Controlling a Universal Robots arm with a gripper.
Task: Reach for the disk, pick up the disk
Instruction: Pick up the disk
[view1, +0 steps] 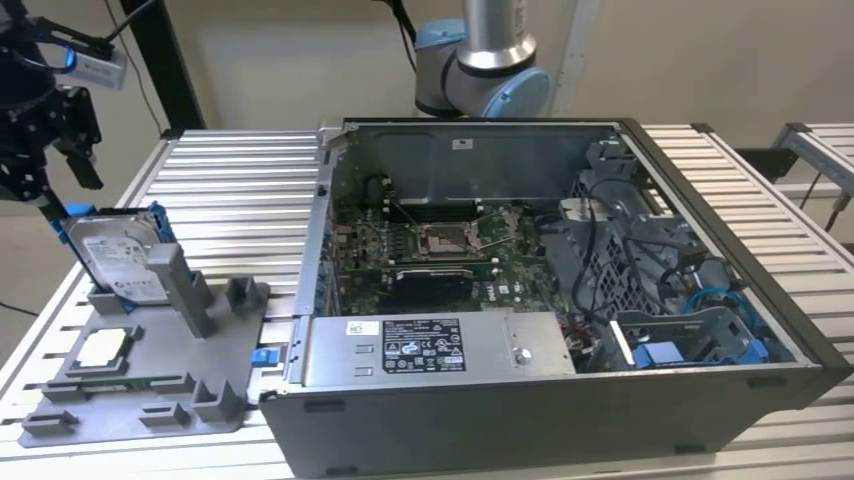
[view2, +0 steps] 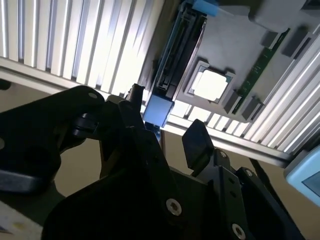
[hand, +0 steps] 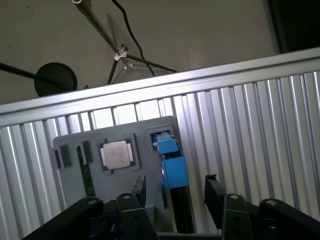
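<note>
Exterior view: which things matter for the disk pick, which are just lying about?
Job: disk, upright in the grey holder; gripper, open, over it.
Lying about: chip, computer case, table.

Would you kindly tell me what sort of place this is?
Probably a robotics lab workbench for computer assembly tests: an opened computer case lies on a slatted aluminium table, a grey fixture beside it holds the disk upright, and a robot arm stands behind the case.
</note>
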